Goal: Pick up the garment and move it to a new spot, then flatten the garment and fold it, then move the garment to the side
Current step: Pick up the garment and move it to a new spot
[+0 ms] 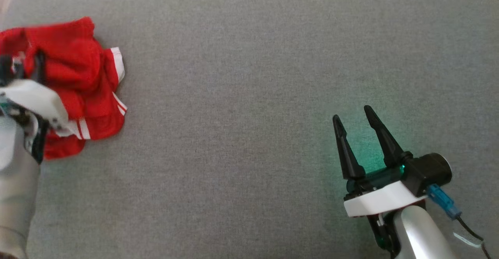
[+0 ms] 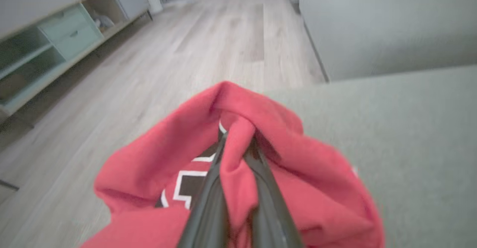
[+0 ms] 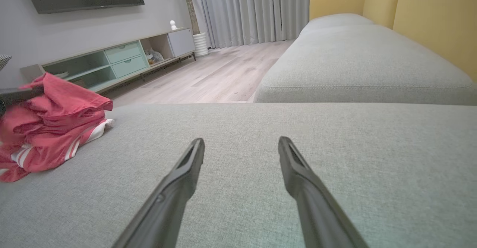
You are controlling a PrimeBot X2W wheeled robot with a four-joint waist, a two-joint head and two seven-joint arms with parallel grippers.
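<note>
Red garment (image 1: 78, 76): crumpled heap, white stripes, frame left on grey cushion (image 1: 249, 95).
Left gripper (image 2: 238, 140): fingers pinch a red fold.
Right gripper (image 1: 352, 113): fingers wide, empty.

In your left wrist view, the left gripper (image 2: 238, 140) rises from the bottom edge, its two long dark fingers (image 2: 208, 203) drawn close together with a fold of the red fabric garment (image 2: 149, 166) pinched between them. The cloth bunches around the fingertips and drapes down both sides. You can see part of a black print with white outline (image 2: 186, 184) just left of the fingers. The garment's right side lies over the grey woven cushion (image 2: 410, 147). Beyond it you see pale wood-plank floor (image 2: 223, 35), a low cabinet with mint-green drawers (image 2: 70, 35) at upper left, and a blurred grey upholstered block (image 2: 372, 24) at upper right.
</note>
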